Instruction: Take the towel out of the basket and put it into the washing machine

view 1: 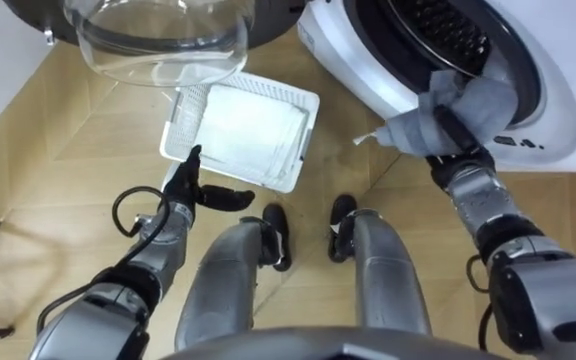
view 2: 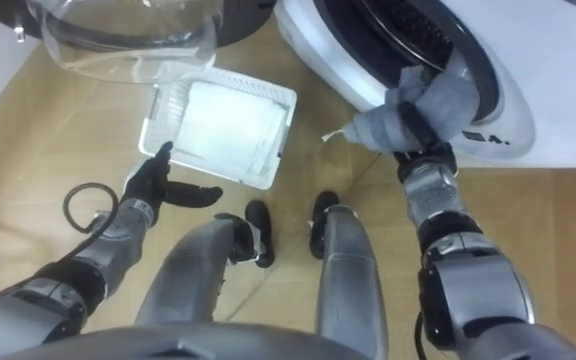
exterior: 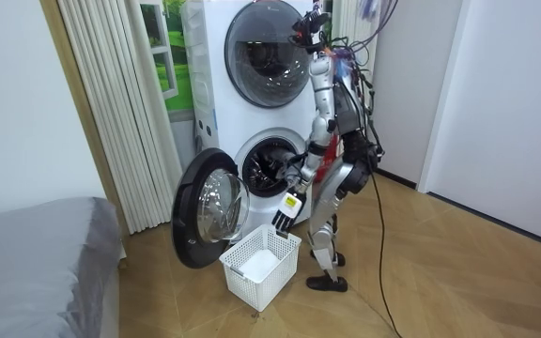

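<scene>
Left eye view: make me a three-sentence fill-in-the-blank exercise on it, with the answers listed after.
The robot's right hand is shut on the crumpled ____ towel at the white front-loading washing machine. The machine's round glass door stands ____. The robot's left hand, holding nothing, hovers by the ____ perforated plastic basket on the wooden floor.
Answers: grey; open; white.

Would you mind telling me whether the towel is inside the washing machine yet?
Partly: the grey towel, clutched in the right hand, lies across the washing machine's opening rim, one corner hanging outside.
</scene>
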Controlling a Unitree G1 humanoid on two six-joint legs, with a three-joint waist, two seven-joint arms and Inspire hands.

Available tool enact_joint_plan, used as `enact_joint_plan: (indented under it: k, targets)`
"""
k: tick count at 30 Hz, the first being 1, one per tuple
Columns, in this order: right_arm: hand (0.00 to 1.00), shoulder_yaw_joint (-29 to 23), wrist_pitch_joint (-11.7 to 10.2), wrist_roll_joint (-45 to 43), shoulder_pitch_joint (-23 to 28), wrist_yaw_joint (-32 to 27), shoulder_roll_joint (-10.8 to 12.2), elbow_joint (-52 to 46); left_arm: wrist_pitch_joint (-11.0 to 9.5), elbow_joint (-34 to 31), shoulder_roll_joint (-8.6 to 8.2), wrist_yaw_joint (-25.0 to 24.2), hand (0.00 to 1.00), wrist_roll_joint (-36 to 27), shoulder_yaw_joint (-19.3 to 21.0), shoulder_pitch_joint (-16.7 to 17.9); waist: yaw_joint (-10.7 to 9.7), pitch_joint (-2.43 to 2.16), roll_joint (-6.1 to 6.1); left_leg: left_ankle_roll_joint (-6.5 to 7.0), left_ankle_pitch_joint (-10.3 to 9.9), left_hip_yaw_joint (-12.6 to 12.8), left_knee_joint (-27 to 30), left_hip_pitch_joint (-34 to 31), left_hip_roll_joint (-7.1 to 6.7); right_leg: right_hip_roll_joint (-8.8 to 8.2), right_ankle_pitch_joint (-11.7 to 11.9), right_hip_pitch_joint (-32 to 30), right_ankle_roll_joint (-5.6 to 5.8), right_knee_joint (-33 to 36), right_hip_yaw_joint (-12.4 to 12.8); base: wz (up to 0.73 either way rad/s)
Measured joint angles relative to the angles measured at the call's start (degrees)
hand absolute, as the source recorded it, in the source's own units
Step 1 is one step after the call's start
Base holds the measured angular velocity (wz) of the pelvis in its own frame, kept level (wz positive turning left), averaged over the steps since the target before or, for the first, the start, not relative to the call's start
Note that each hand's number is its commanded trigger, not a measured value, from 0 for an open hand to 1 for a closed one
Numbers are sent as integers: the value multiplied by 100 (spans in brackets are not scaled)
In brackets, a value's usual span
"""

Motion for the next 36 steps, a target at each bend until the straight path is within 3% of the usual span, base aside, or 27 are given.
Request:
enact_joint_plan:
  k: [2, 4, 5, 9, 13, 22, 32, 36]
  targets:
    - [100, 0, 105, 485, -134, 0, -114, -6, 13, 0, 42, -4, 0, -2, -18, 60, -9, 2, -48, 58, 29, 31, -9, -16, -52, -80, 18, -31, 35, 63, -11, 10]
    - [64, 0, 135, 808, -261, 6, -165, -84, 29, -3, 114, -4, 0, 0, -17, 71, -12, 1, -122, 88, 39, 97, 1, -48, -52, -100, 27, -89, 54, 98, 12, 0]
    - [0, 0, 136, 956, -300, 13, -224, -161, 47, -4, 119, -3, 0, 6, -17, 70, -10, 1, -130, 103, 38, 105, 21, -57, -51, -109, 33, -89, 63, 103, 6, 0]
    - [0, -128, 141, 1284, -469, 96, -344, -209, 57, -4, 144, -8, 0, 47, -9, 115, -19, 2, -229, 127, 42, 146, 17, -68, -53, -143, 39, -107, 74, 105, -7, 0]
    - [0, -589, 157, 1899, -836, 127, -364, -233, 82, -4, 184, -16, 0, 61, -8, 152, -75, 4, -340, 133, 44, 168, 30, -113, -48, -140, 49, -163, 79, 106, 5, 0]
    - [0, -1166, 158, 2004, -1087, -213, -362, -234, 97, -6, 125, -22, 0, 288, 433, 143, -140, 4, -338, 188, 31, 230, 138, -234, -68, -220, 12, -273, 131, 248, -3, 4]
    - [0, -1827, 155, 2069, -1142, -268, -365, -139, 412, -43, 101, -12, 0, 508, 539, 319, -147, 12, -312, 297, 30, 249, 113, -246, -170, -373, -68, -294, 214, 341, -96, 7]
    - [0, -1855, 133, 2081, -1150, -268, -366, -139, 433, -47, 89, -18, 0, 639, 622, 252, -151, 11, -305, 302, 26, 250, 109, -247, -194, -381, -99, -311, 215, 385, -90, 3]
